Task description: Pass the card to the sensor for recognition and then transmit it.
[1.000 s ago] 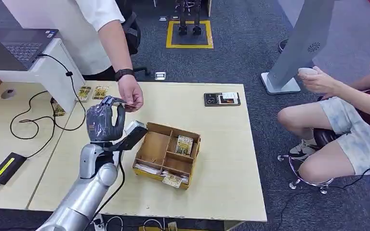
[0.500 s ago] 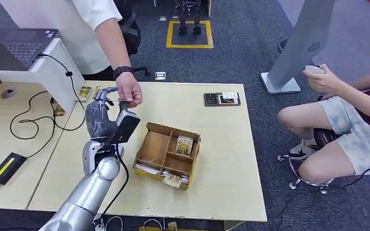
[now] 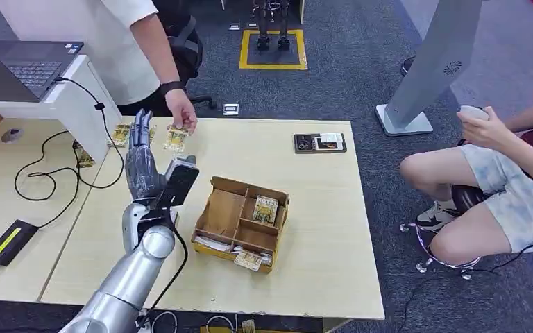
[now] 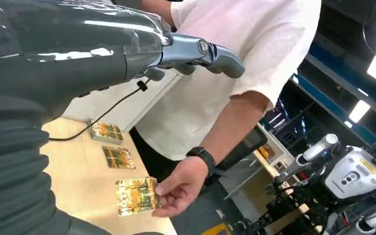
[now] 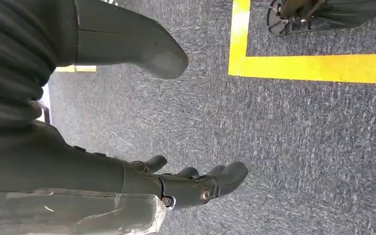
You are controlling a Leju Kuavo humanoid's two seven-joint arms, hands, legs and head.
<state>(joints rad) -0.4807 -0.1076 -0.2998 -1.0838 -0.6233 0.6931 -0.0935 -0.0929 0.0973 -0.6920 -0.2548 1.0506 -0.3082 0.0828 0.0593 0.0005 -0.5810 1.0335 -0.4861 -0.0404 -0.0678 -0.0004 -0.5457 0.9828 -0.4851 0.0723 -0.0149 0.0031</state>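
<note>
Left hand (image 3: 141,161) is raised over the table (image 3: 319,229) near its far-left corner, fingers straight and apart, holding nothing. The card (image 3: 175,138) is in the person's hand (image 3: 182,118), pinched at the table's far edge just beside the robot's fingertips; 2 more cards (image 4: 112,144) lie along that edge. Looks like the handover is done and the card has left the robot. To finish cleanly: keep the fingers spread, lift straight back from the person's hand without brushing the card, and stay clear of the wooden tray (image 3: 239,222). Right hand (image 5: 186,183) hangs over the carpet, fingers open and extended, nothing in it.
</note>
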